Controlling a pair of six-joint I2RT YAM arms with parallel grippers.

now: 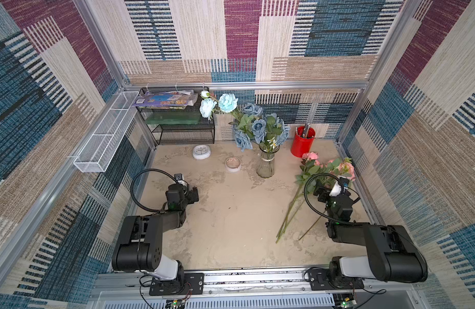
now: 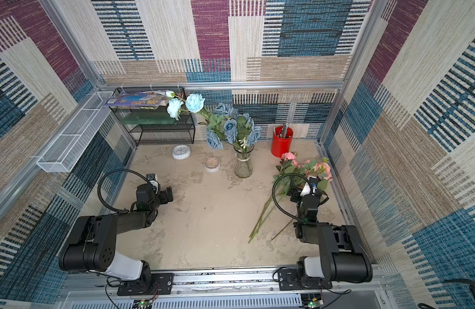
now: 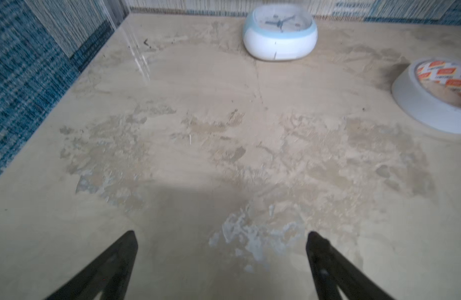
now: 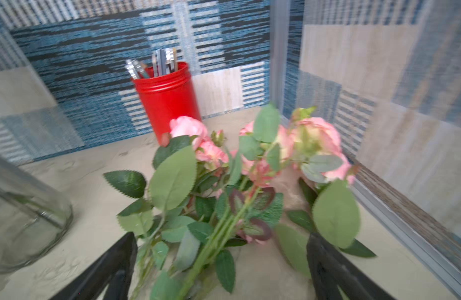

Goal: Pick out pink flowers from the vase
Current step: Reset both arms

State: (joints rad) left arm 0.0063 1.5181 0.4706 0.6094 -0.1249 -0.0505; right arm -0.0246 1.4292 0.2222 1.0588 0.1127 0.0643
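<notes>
A: Pink flowers [image 1: 322,168]?
B: Out of the vase [image 1: 265,166]. They lie on the table [image 1: 231,227] at right, heads far by the red pen cup [image 1: 302,141], stems pointing near.
A: Vase?
B: Upright, far centre, blue roses [image 1: 257,128] in it.
A: Grippers?
B: Right gripper [image 4: 221,235] spread wide over the stems, nothing clamped. Left gripper [image 3: 221,232] also spread wide, empty, over bare table at left.

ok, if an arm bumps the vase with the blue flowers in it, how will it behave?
Probably tips easily: the vase is narrow, and the blue flowers spread wide above it, leaning to one side. Likely fragile and slick to grip: it looks like clear glass.
</notes>
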